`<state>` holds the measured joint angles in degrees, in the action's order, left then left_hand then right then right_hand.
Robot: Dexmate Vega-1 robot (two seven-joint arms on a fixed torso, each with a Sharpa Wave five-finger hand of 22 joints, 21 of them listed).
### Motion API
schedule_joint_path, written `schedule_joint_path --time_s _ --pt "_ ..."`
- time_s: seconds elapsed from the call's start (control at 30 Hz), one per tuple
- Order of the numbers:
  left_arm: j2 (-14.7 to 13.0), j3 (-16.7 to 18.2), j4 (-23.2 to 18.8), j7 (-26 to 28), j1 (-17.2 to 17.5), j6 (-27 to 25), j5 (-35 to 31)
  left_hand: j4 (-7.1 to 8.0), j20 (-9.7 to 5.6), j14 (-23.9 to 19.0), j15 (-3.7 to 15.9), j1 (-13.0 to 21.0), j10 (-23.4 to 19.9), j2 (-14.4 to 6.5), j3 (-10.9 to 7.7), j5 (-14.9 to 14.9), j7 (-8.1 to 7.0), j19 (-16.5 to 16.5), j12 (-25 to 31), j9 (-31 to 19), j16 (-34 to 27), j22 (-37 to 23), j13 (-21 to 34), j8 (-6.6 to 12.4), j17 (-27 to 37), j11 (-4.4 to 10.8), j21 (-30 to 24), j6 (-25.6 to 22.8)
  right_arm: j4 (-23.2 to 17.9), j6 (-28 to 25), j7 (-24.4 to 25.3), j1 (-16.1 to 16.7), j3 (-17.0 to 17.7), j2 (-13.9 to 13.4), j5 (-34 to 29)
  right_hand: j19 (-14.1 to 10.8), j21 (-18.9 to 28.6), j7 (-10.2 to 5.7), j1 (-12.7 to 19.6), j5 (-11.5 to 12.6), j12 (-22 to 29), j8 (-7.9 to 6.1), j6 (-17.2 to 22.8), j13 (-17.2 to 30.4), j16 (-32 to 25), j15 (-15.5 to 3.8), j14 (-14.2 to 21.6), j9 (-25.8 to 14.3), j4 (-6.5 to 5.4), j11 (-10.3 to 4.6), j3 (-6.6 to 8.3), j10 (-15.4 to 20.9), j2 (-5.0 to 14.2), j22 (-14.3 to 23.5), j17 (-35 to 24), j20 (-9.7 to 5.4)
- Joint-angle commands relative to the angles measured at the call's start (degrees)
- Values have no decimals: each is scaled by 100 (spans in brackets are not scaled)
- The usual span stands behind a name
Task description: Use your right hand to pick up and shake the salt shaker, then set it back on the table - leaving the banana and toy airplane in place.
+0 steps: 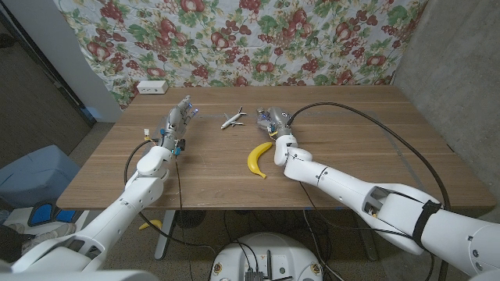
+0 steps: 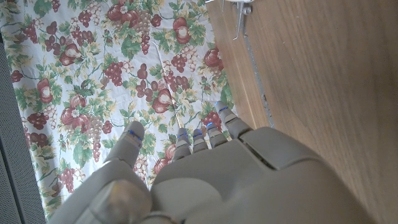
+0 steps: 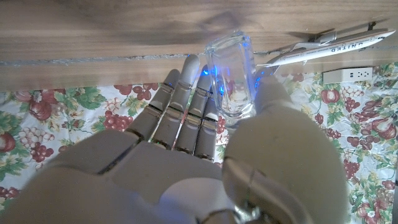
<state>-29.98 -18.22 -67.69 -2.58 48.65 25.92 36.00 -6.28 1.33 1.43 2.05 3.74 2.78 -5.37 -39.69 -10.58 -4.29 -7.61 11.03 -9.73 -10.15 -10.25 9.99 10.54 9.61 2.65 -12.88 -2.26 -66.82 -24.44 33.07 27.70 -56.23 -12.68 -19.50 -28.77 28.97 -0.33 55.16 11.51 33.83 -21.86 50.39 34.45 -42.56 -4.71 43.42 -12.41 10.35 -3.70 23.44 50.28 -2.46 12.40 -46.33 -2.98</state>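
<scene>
One shaker point(image 3: 231, 78) sits between the fingers point(image 3: 186, 99) and thumb of the right robot hand point(image 1: 275, 121) — a clear glass piece with a rounded-square body, and the wrist view shows blue light glinting off it. Its long axis stands upright, across the fingers, its lower end pointing toward the surface point(image 1: 351, 148). Fingers press one side and the thumb the other, so the right robot hand is clamped on the shaker. Whether its base touches the wood cannot be told from these views.

Just beside that hand, on the robot's left, lies the plane point(image 1: 232, 119), white with lettering on its fuselage; in the right wrist view it shows just past the thumb point(image 3: 329, 43). Nearer the robot, close to the wrist of the same arm, the banana point(image 1: 258, 158) lies curved and yellow on the surface.

Well apart, the left robot hand point(image 1: 178, 117) is at the surface's far left part, fingers point(image 2: 198, 138) extended and slightly spread — holding nothing.
</scene>
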Motion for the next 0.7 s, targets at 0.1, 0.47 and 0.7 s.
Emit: schedule_joint_path --time_s 0.1,0.47,0.7 --pt "70 -34 140 -119 -91 56 31 -35 -16 -11 89 73 -14 -275 4 14 -9 -47 -4 -23 -5 -16 22 -16 4 7 29 27 -370 214 165 248 379 -171 273 -66 78 -508 934 15 32 -60 670 46 61 -818 112 4 -26 -661 42 807 879 18 -56 -112" --pt "104 -73 208 -171 -177 71 9 -50 -20 -19 92 87 -20 -283 19 20 -6 -51 -1 -23 -10 -17 22 -18 6 7 35 32 -637 353 336 474 721 -278 529 -86 169 -445 1037 24 33 -81 796 22 96 -835 223 28 9 -580 71 908 783 18 -144 -122" --pt "123 -94 238 -190 -219 65 1 -57 -18 -12 91 93 -19 -289 30 23 -3 -53 -2 -24 -9 -18 22 -18 8 8 38 32 -794 493 331 583 933 -348 750 -111 230 -424 1059 12 35 -73 821 51 151 -819 247 40 -11 -573 88 913 756 18 -178 -154"
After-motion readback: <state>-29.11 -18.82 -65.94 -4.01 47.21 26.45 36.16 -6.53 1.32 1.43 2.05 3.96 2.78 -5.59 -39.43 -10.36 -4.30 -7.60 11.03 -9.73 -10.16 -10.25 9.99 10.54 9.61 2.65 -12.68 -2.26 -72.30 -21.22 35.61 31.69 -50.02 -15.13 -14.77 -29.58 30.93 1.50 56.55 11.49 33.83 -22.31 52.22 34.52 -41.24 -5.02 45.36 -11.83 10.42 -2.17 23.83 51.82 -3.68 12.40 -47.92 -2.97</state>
